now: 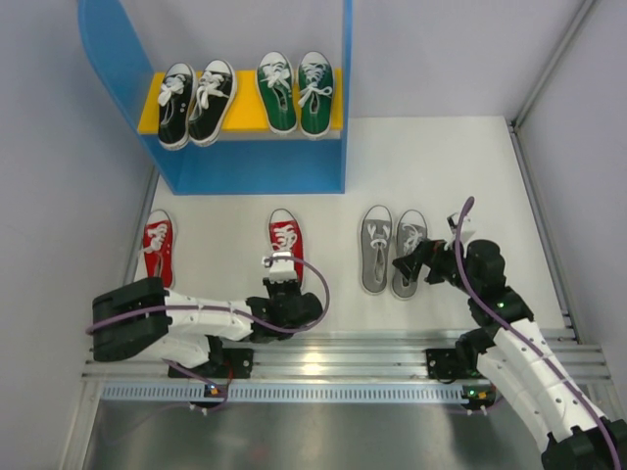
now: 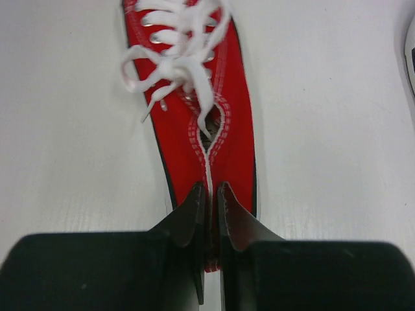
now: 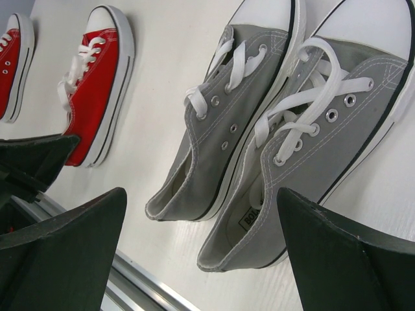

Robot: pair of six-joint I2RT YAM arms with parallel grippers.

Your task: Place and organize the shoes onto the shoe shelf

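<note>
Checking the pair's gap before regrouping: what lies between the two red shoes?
Nothing. The top view shows only bare table between the left red shoe and the right red shoe.

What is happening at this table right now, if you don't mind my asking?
Two robot arms are sorting sneakers onto the blue shoe shelf. The black pair and green pair already sit on its yellow upper board. The left gripper is pinched on the heel of one red sneaker on the table; the other red sneaker lies apart, further left. The right gripper hangs open at the heels of the grey pair, apparently touching neither.
</note>
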